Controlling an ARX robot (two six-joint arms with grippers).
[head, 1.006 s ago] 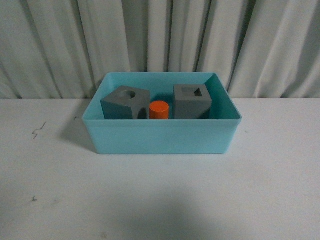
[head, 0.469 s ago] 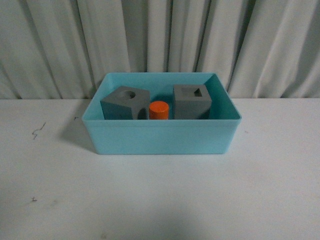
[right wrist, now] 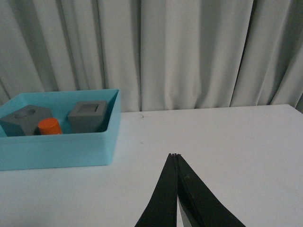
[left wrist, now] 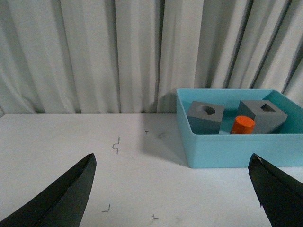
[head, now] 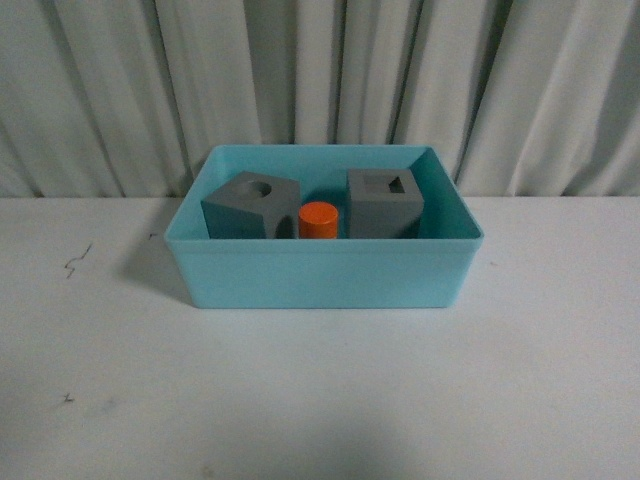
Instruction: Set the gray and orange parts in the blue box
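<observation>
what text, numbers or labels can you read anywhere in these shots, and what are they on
None can be read.
Orange cylinder: only its plain top and side show, with no digits legible in any view.
Gray cube with round recess and gray cube with rectangular recess: no markings.
Blue box: plain walls, no label.
Table: a few dark squiggly scuffs, not writing.

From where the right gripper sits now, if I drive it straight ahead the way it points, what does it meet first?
Likely nothing on the table: the right gripper, jaws shut, points over bare white table toward the curtain. The blue box sits off to one side of that line. Depth is unclear.
</observation>
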